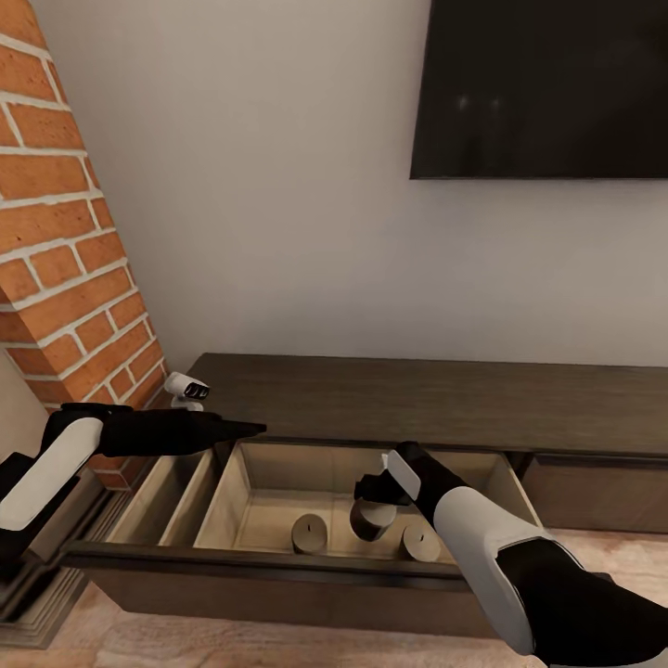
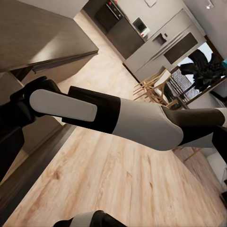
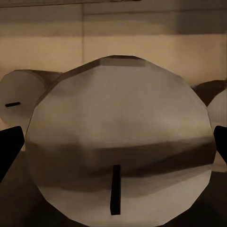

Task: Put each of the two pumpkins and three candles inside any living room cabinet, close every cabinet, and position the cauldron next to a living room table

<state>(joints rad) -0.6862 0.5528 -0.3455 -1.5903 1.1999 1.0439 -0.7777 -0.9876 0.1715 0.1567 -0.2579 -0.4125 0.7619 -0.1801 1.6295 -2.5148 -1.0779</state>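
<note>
While the cabinet [image 1: 445, 404] stood with one drawer [image 1: 278, 482] pulled out, the right gripper [image 1: 373, 506] hung inside it, pinching a candle [image 1: 368, 521] between its fingers, apparently just above the pale drawer floor. Right wrist view confirmed it: the candle [image 3: 118, 146] top with its dark wick sat square between the two dark fingertips [image 3: 9, 149], contact on both sides. Two more candles stood on the drawer floor, one on the held candle's left [image 1: 309, 533] and one on its right [image 1: 419, 541], both close by it.

So two candles looked stowed, and the third was in the drawer but not released. No pumpkin showed in the open compartment, though its front corners were hidden by the drawer face and the arm, so that was hard to rule out. Pumpkins, closing the drawer and the cauldron step looked to be left.

Left gripper [image 1: 249, 429] hovered at the drawer's back left corner, holding nothing; fingers seemed pressed to a point, not certain from this angle.
</note>
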